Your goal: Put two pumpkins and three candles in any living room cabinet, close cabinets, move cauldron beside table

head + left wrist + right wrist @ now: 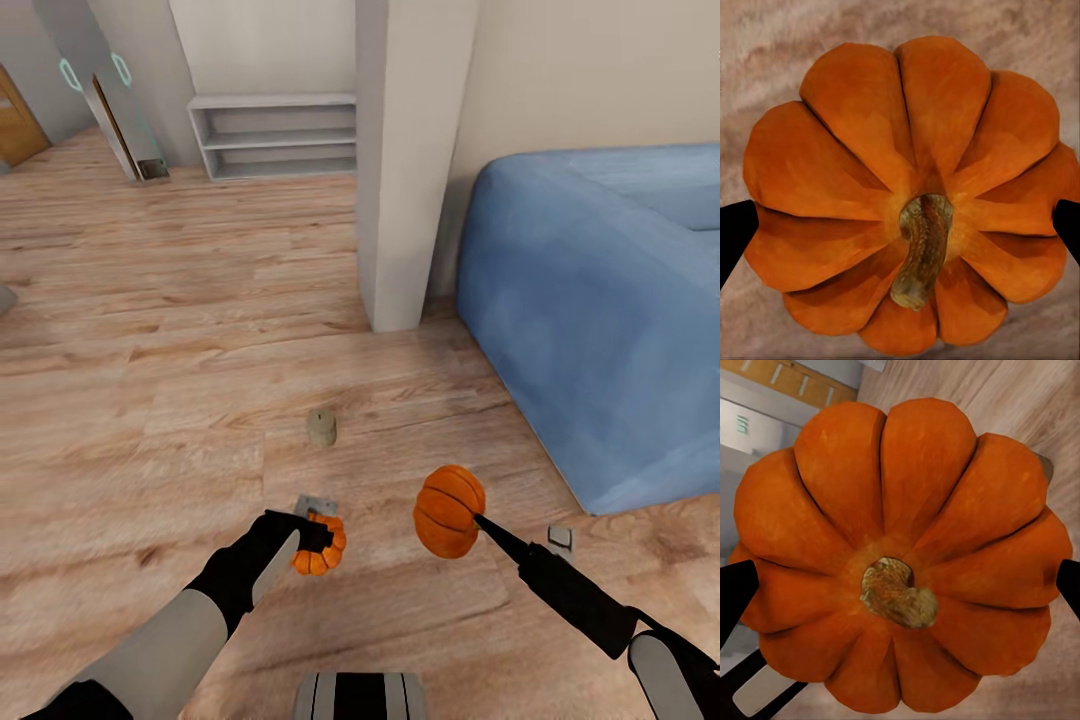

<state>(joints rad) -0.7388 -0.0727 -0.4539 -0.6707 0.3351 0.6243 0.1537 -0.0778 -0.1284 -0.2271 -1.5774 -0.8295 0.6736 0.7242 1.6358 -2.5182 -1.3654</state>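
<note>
Two orange ribbed pumpkins are in my grippers. The smaller-looking pumpkin (322, 553) hangs low over the wood floor with my left gripper (316, 540) shut on it. In the left wrist view this pumpkin (870, 127) shows stem-up, a black fingertip (733, 234) pressed against each side. My right gripper (462, 516) is shut on the other pumpkin (447, 508), held higher above the floor. That pumpkin (892, 487) sits between the black fingertips (735, 589) in the right wrist view. One grey-beige candle (321, 428) stands upright on the floor just ahead of both grippers.
A square white pillar (405, 160) rises ahead, with a blue sofa (590, 300) to its right. A white open shelf bench (275, 135) stands against the far wall. An open door (115, 125) is at far left. Bare wood floor (150, 330) stretches left.
</note>
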